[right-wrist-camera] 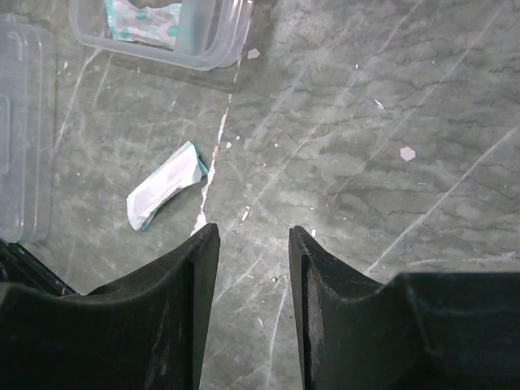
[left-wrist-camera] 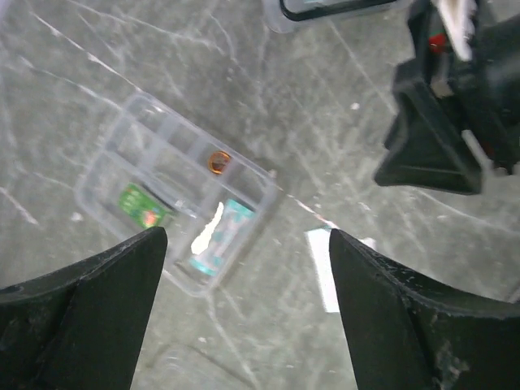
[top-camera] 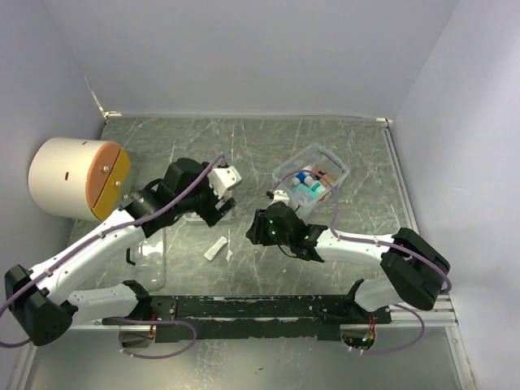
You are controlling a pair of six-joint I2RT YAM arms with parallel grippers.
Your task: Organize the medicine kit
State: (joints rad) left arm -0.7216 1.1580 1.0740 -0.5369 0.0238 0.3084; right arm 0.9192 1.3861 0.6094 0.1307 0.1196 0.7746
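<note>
The medicine kit's clear case [top-camera: 313,173] sits at the back right with small bottles in it. Its clear divided tray [left-wrist-camera: 159,166] lies on the table apart from the case and holds a green packet [left-wrist-camera: 140,207], an orange ring [left-wrist-camera: 218,162] and a teal-and-white packet [left-wrist-camera: 221,238]. My left gripper [left-wrist-camera: 248,236] hangs open above the tray's near corner with nothing between its fingers. A loose white packet [right-wrist-camera: 164,185] lies on the table just ahead and left of my right gripper [right-wrist-camera: 254,229]. That gripper stands open and empty, low over the marble.
A clear lid [top-camera: 151,258] lies near the left arm. A big white-and-orange cylinder [top-camera: 80,179] stands at the far left. White walls close the table at the back and sides. Small white scraps dot the marble [right-wrist-camera: 406,153].
</note>
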